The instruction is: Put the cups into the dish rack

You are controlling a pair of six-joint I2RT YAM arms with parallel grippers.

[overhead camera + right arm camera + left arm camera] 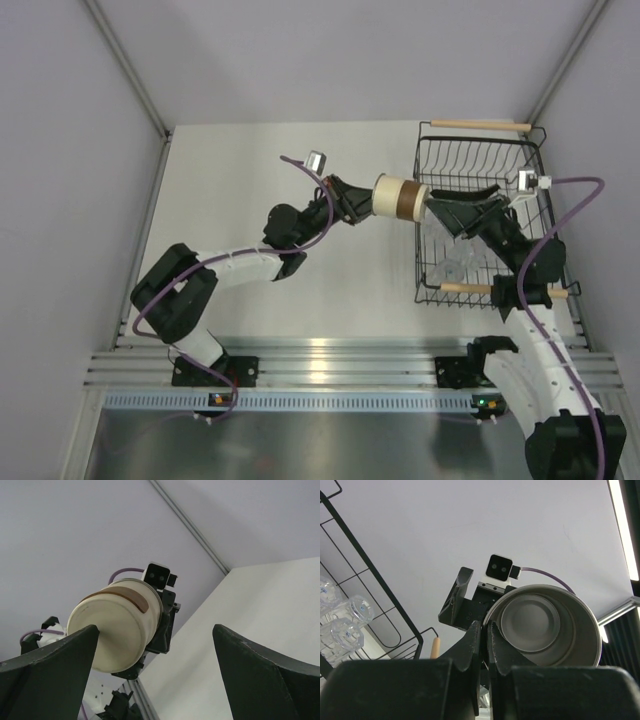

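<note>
My left arm (240, 265) and right arm (548, 370) are white shells with black joints, each on a black base (215, 368). A purple cable (150, 300) runs along each arm. Small dark screws (560, 385) dot the right arm's long link. Each wrist carries a small boxy camera (318, 160). My left pincer (484, 635) and right pincer (155, 630) have matte black, wedge-shaped fingers.

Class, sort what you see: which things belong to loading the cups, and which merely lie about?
Job: tan cup, in left pincer; clear tumblers; dish rack; open right pincer.
Not job: table; purple cables; metal rails.
</note>
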